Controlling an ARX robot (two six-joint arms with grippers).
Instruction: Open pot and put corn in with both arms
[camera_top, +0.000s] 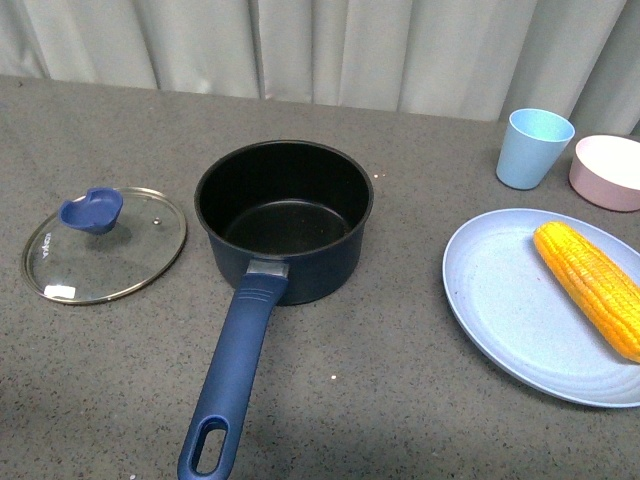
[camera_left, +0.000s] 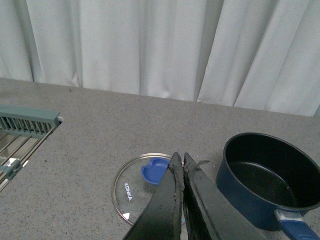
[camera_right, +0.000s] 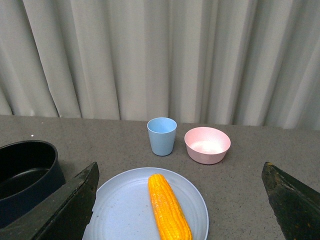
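The dark navy pot (camera_top: 283, 215) stands open and empty in the middle of the table, its long blue handle (camera_top: 232, 378) pointing toward me. It also shows in the left wrist view (camera_left: 270, 177) and the right wrist view (camera_right: 25, 177). The corn (camera_top: 592, 285) lies on a light blue plate (camera_top: 510, 310) at the right. Neither arm shows in the front view. My left gripper (camera_left: 179, 159) is shut and empty, above the lid. My right gripper (camera_right: 180, 172) is open and empty, its jaws wide on either side of the corn (camera_right: 167, 207) and above it.
The glass lid (camera_top: 105, 243) with a blue knob (camera_top: 92, 210) lies flat on the table left of the pot. A light blue cup (camera_top: 533, 147) and a pink bowl (camera_top: 610, 171) stand at the back right. A metal rack (camera_left: 22, 137) shows in the left wrist view. Curtains hang behind.
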